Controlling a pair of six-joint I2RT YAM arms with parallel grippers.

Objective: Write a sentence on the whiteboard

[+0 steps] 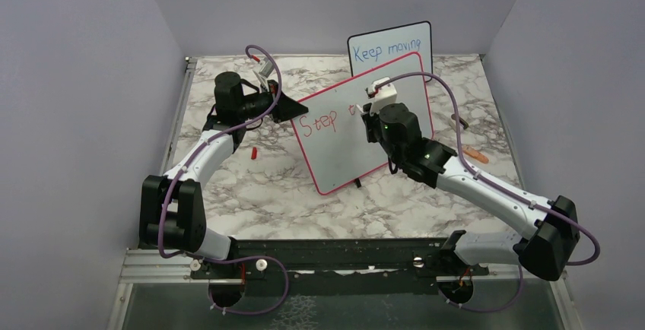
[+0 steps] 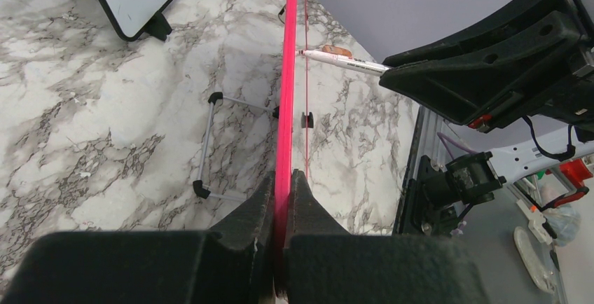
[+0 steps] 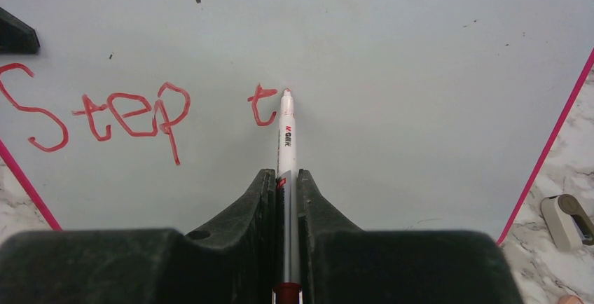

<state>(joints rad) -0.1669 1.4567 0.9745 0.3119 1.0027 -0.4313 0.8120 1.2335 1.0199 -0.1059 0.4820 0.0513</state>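
The whiteboard (image 1: 342, 144), white with a red-pink frame, stands tilted at mid-table. My left gripper (image 1: 293, 108) is shut on its left edge; the left wrist view shows the pink frame (image 2: 286, 94) pinched between the fingers. Red writing (image 3: 133, 113) on the board reads "Step" followed by a "t" (image 3: 260, 105). My right gripper (image 3: 286, 176) is shut on a white marker (image 3: 286, 136) whose tip rests at the board just right of the "t". In the top view the right gripper (image 1: 374, 111) sits in front of the board's middle.
A smaller black-framed board (image 1: 389, 47) with blue words "Keep moving" stands behind the whiteboard. A red cap (image 1: 253, 152) lies on the marble left of the board. An orange object (image 1: 474, 153) and an eraser (image 3: 566, 220) lie to the right. A wire stand (image 2: 206, 146) sits behind the board.
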